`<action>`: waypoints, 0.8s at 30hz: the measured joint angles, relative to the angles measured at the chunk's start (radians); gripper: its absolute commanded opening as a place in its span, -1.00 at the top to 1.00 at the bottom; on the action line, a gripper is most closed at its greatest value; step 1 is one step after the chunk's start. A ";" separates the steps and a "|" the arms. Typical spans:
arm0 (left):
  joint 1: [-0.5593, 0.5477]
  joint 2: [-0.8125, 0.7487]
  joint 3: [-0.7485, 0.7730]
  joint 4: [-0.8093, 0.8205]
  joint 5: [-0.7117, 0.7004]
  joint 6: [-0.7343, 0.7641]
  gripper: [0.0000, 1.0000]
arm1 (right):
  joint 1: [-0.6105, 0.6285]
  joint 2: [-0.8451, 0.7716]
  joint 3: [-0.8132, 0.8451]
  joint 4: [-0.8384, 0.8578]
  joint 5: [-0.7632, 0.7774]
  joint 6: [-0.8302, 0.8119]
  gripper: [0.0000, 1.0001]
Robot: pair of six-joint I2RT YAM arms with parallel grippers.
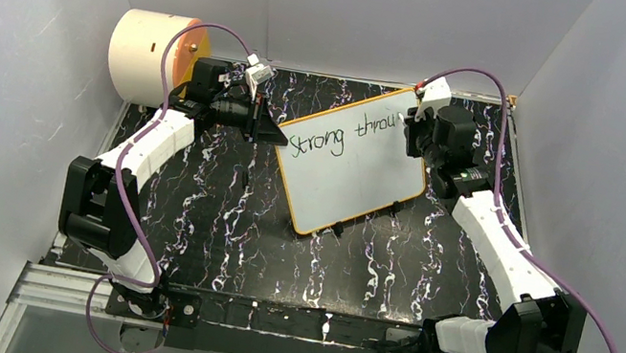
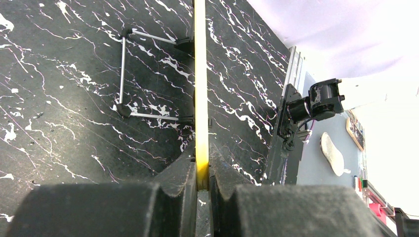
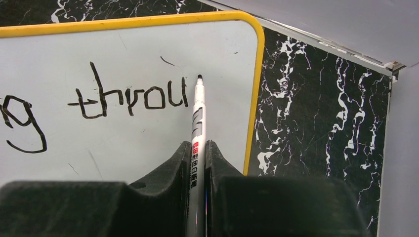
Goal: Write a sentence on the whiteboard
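1. The whiteboard [image 1: 356,160] sits askew on the black marbled desk [image 1: 214,217], writing side up. From the overhead camera I cannot tell whether it lies flat or is tipped on its wire stand [image 2: 148,76].
2. My left hand [image 2: 201,168] is at the whiteboard's left corner. Its jaws are pressed together on the thin yellow frame, which pins the board in place.
3. My right hand [image 3: 198,158] is over the whiteboard's far right corner, clamped on a white marker [image 3: 198,116]. The black tip points just right of the last letter. I cannot tell whether the tip touches the surface or hangs a little above it.
4. The lettering [image 3: 133,96] reads "Strong throu", so I judge the writing step to be in hand and stopped mid-word. The sentence is far from finished.
5. The next move is probably the next letter, set just right of the "u". It calls for light, even pressure and small strokes. Very little white is left between that letter and the whiteboard's right frame.
6. After that I expect to need a fresh line lower on the whiteboard, where the surface is bare. The left hand has to hold firm through this, or the board will skate under the marker.
7. The cream cylinder [image 1: 151,56] stands well off the whiteboard's left corner, out of the way.
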 measured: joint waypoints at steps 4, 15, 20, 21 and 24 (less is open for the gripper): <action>0.000 0.000 0.000 0.000 0.000 0.000 1.00 | -0.001 0.000 0.000 0.000 -0.013 0.000 1.00; 0.000 0.000 0.000 0.000 0.000 0.000 1.00 | -0.001 -0.003 0.000 -0.016 -0.021 0.000 1.00; 0.000 0.000 0.000 0.000 0.000 0.000 1.00 | -0.001 -0.006 -0.001 -0.043 -0.021 0.000 1.00; 0.000 0.000 0.000 0.000 0.000 0.000 1.00 | -0.001 -0.006 -0.001 -0.047 -0.022 0.000 1.00; 0.000 0.000 0.000 0.000 0.000 0.000 1.00 | -0.001 -0.009 -0.002 -0.056 -0.024 0.000 1.00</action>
